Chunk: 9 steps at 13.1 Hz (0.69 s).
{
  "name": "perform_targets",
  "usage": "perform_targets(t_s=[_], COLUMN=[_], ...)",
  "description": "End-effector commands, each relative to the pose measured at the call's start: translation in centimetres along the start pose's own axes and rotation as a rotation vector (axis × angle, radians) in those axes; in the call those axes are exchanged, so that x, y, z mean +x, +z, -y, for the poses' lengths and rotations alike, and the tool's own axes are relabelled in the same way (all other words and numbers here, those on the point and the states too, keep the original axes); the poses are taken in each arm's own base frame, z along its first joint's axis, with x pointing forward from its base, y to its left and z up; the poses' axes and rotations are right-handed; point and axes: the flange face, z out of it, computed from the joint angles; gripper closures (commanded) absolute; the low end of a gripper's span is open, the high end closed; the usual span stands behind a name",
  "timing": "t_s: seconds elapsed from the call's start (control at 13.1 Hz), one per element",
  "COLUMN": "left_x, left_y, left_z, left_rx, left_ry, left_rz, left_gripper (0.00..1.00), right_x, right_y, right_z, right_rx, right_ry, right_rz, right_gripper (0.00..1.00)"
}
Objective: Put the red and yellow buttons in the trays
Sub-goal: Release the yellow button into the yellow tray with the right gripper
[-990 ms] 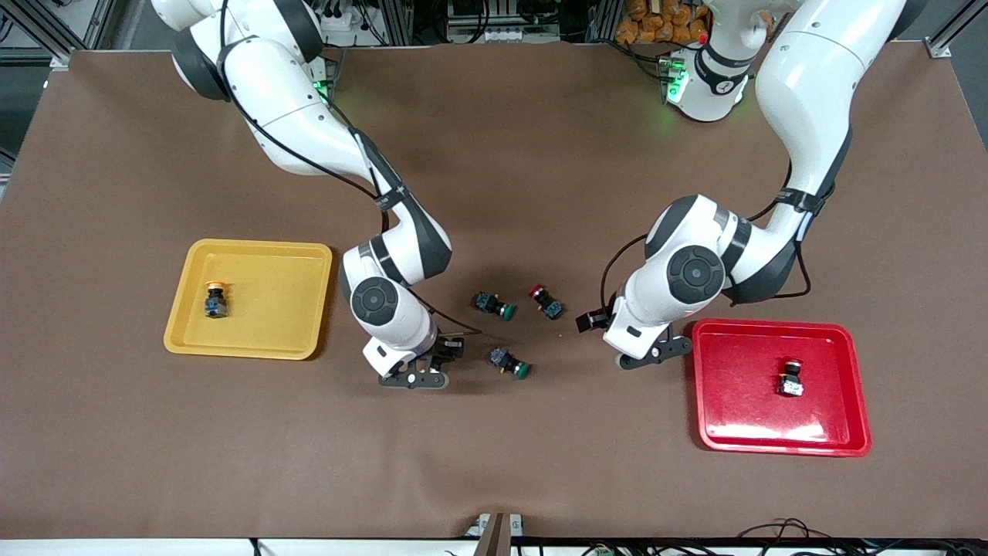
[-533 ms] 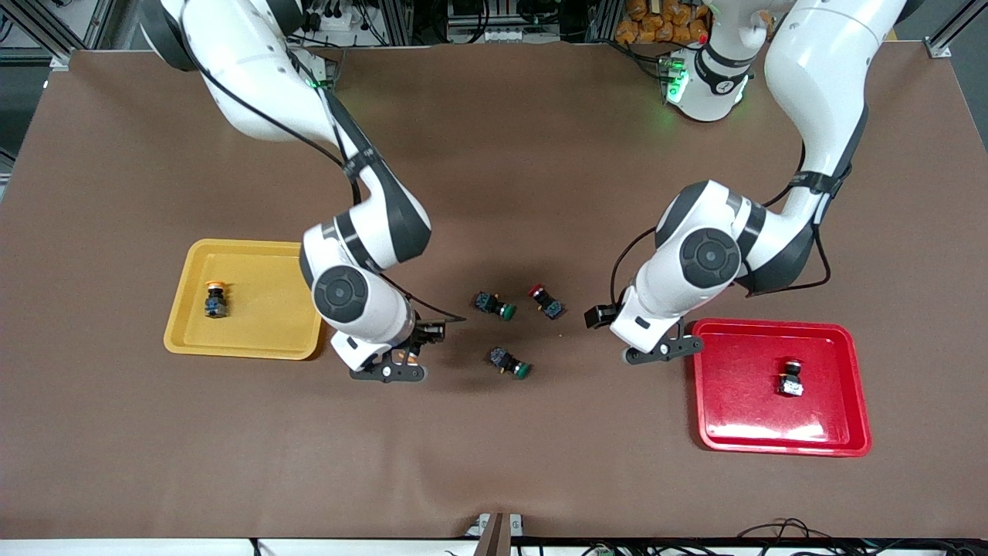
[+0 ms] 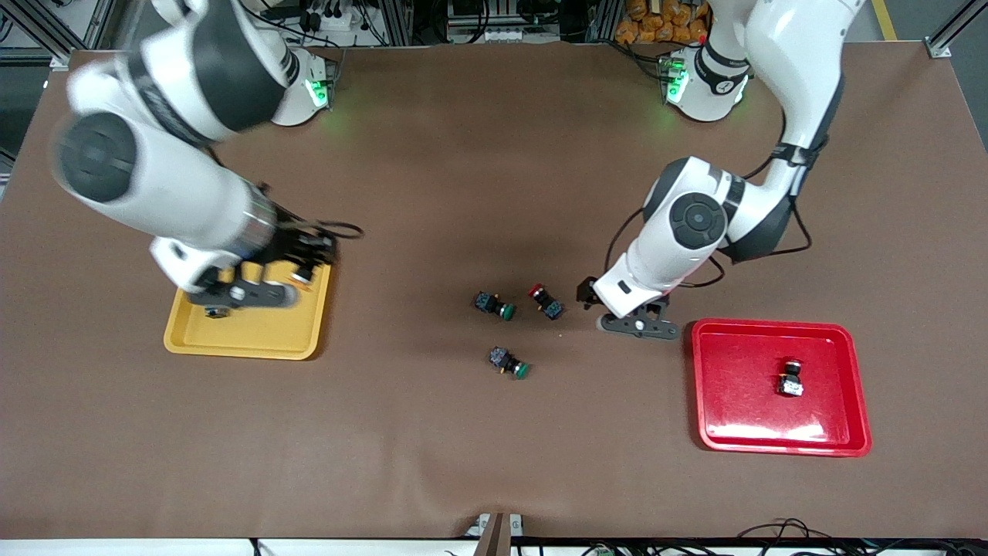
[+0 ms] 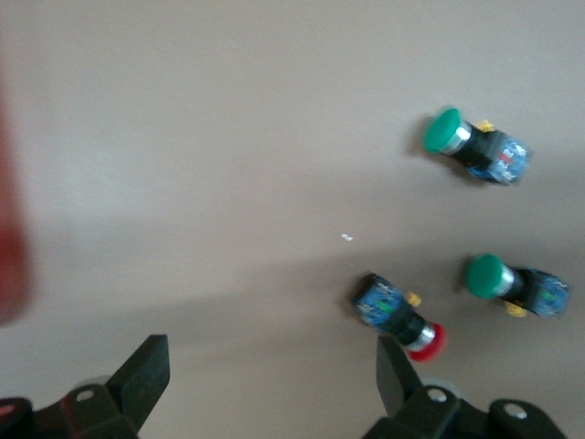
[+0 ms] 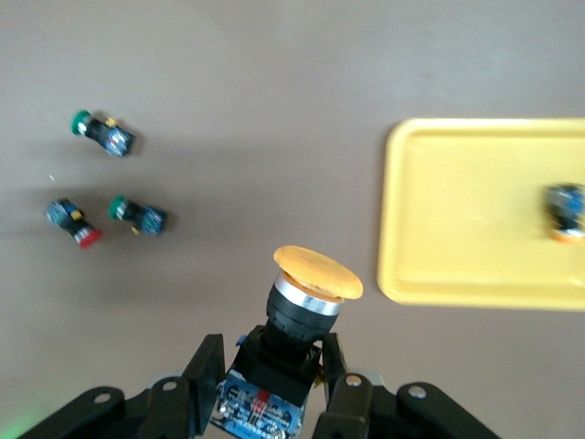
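Yellow button clamped in right tool, over table.

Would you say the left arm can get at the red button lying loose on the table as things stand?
Probably yes. The left claw is open and empty, over bare table beside the red button, with nothing between them. The nearest green button lies toward the right arm's end, off the path.
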Motion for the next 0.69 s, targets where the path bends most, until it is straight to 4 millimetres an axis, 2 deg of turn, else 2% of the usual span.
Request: perform_targets(t_s=[0.0,0.15,0.23,0.38,0.61], left_x=[-0.7,-0.7,-0.6,-0.5,-0.2], left_y=[2.2,4.3,5.5,8.4,11.4], left_z=[-1.3,-1.7,-1.6,-2.4,-3.6], left_rx=[-0.045,-0.062,-0.071,-0.069,-0.063], left_ry=[-0.059,-0.115,-0.147,-0.209,-0.281], left_rz=[0.005,0.026,0.036,0.035,0.043], left_gripper=[0.0,0.0,0.0,0.0,0.0], right_x=[-2.2,-1.7,-1.3,-0.2,0.1], right_y=[-1.2,0.8,2.4,7.7,16.6], right_z=[-7.1,-12.3,-14.7,-18.8,-23.3], right_rx=[0.019,0.034,0.042,0.054,0.052], right_ry=[-0.048,-0.067,-0.09,-0.117,-0.144], right_rz=[0.034,0.055,0.049,0.036,-0.005], right_gripper=[1.0,1.0,1.0,1.0,1.0])
